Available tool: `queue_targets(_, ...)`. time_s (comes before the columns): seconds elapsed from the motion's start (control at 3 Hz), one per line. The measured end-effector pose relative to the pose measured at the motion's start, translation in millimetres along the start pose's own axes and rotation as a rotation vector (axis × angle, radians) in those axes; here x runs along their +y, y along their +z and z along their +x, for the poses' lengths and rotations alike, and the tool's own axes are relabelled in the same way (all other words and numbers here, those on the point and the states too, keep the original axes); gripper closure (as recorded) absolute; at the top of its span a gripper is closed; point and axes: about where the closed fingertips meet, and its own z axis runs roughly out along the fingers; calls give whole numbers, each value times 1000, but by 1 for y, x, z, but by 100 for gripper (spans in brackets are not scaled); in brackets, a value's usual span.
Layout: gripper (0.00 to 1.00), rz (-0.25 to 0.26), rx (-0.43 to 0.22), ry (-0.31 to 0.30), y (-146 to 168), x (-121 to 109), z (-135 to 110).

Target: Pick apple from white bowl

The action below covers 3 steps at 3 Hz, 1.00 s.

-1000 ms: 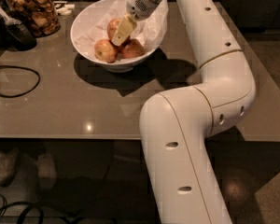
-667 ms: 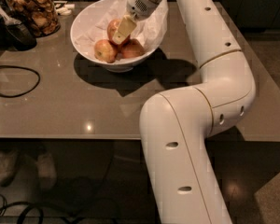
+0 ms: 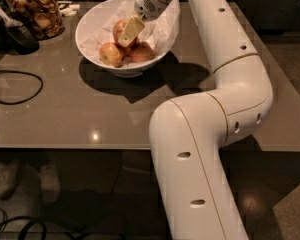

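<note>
The white bowl (image 3: pixel 92 31), lined with crumpled white paper (image 3: pixel 162 21), stands on the grey table near its far edge. Three apples lie in it. The apple (image 3: pixel 120 28), red with a pale patch, is at the back of the bowl. A yellower apple (image 3: pixel 111 54) lies front left and a pinkish-red one (image 3: pixel 143 53) front right. My gripper (image 3: pixel 128 34) reaches down into the bowl from the upper right, right beside the back apple and partly hiding its right side.
A glass jar of brown snacks (image 3: pixel 37 11) stands at the far left, with a dark pan (image 3: pixel 20 36) beside it. A black cable (image 3: pixel 15 86) loops on the table's left side. My arm (image 3: pixel 230 84) spans the right half of the table.
</note>
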Motion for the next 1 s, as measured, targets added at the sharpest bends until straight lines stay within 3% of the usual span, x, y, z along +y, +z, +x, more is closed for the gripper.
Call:
queue_targets(0.67, 100, 47, -9, -19, -52, 17, -22)
queue_targets(1.0, 100, 24, -27, -21, -67, 32, -27)
